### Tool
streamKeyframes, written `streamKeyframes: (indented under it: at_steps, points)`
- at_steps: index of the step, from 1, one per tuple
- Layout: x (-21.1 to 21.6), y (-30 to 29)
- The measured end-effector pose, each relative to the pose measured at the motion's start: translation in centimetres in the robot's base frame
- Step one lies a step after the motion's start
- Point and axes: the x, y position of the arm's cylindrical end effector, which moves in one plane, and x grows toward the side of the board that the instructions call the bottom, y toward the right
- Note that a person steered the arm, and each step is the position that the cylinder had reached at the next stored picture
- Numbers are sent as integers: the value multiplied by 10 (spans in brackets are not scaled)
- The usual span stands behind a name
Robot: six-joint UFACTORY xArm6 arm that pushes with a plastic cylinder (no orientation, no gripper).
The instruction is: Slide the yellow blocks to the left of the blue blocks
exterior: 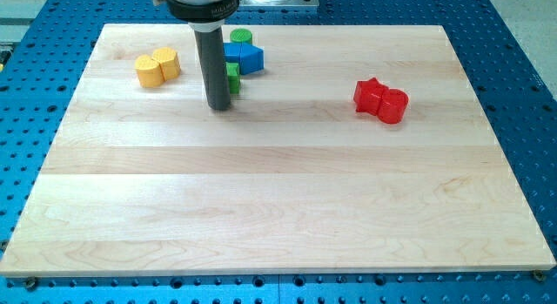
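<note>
Two yellow blocks (pixel 157 67) sit touching each other near the view's top left of the wooden board. Blue blocks (pixel 244 57) sit to their right, near the top edge, partly hidden by my rod. A green round block (pixel 241 37) lies just above the blue blocks and a second green block (pixel 233 77) just below them. My tip (pixel 218 105) rests on the board just below and left of the blue and green cluster, right of the yellow blocks, touching or nearly touching the lower green block.
Two red blocks (pixel 380 99), a star shape and a round one, touch each other at the view's right. The wooden board (pixel 278 208) lies on a blue perforated table (pixel 522 43).
</note>
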Motion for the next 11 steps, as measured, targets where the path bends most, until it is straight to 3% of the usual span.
streamKeyframes:
  at_steps: [1,2,3,4,6,7,8,10,11]
  points:
    - [-15,0]
    - [12,-10]
    - [11,-104]
    - [-17,-148]
    - [-75,-77]
    - [-66,-149]
    - [-98,-138]
    - [-115,-56]
    - [-122,-59]
